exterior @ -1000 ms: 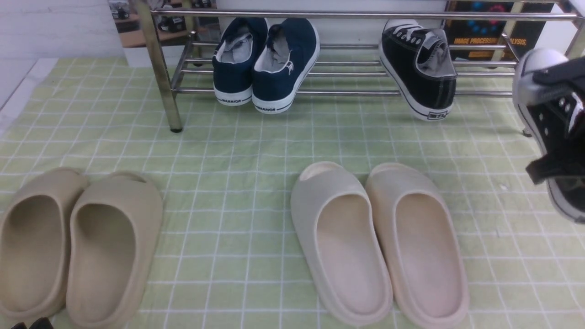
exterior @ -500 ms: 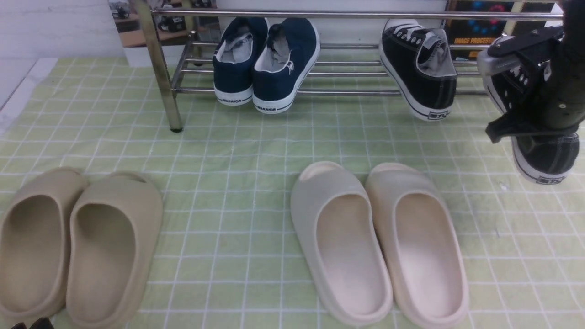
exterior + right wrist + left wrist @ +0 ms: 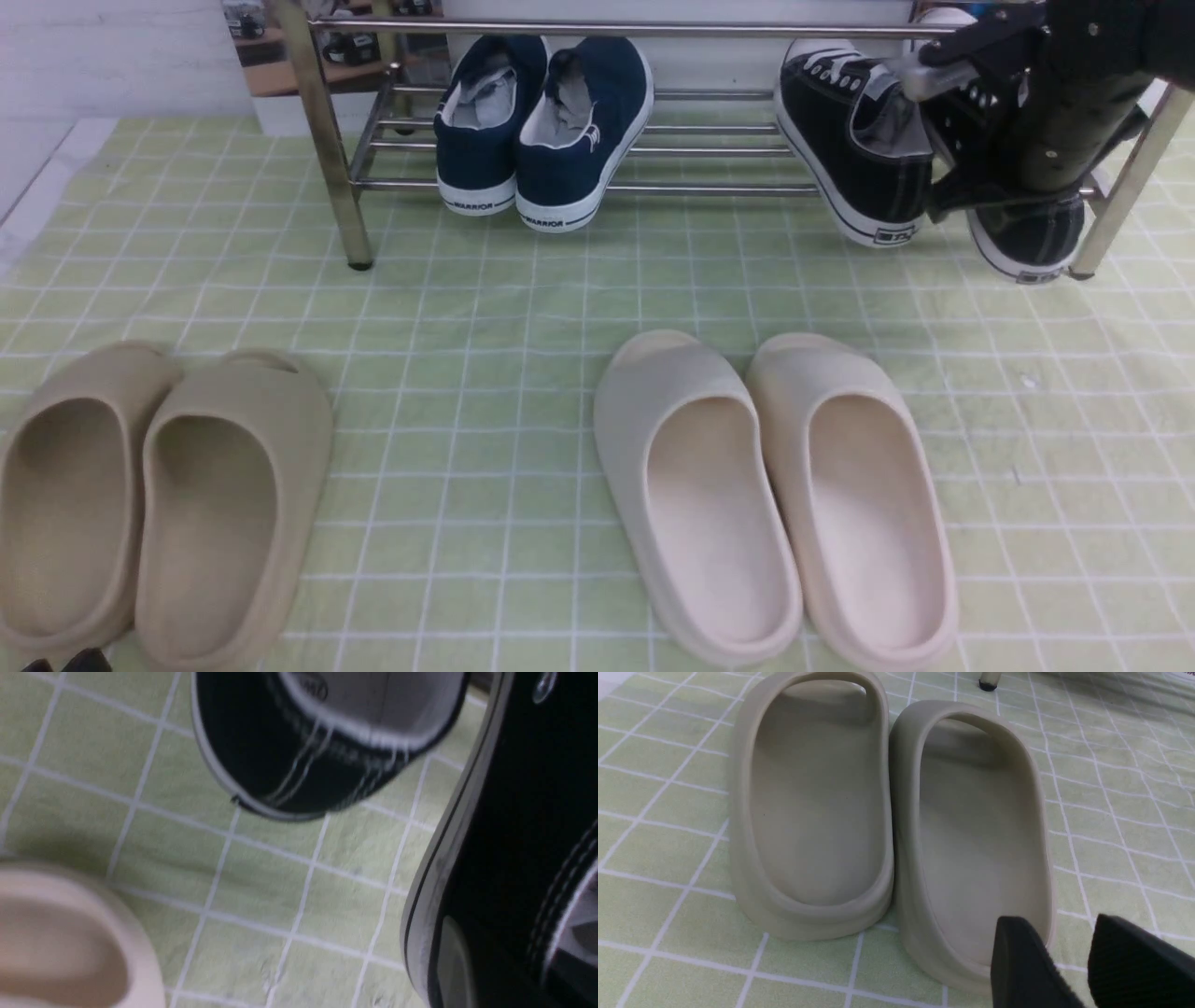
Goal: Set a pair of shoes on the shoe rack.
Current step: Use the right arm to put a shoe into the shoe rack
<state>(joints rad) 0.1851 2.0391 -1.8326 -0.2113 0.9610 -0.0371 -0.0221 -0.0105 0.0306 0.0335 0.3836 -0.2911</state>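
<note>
Fingers [image 3: 980,37] of the right gripper [image 3: 976,117] pinch the second black sneaker [image 3: 1027,245] at the front view's upper right, just beside the first black sneaker [image 3: 859,149] on the shoe rack [image 3: 597,28]. It should settle level on the bars, parallel to its mate, before release. The left gripper [image 3: 1069,961] idles, its fingers spread.

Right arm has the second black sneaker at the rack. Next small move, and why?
Probably ease the held sneaker slightly deeper onto the shoe rack. The right gripper is shut on it, and its heel hangs out past the front bar, further than the placed sneaker beside it.
</note>
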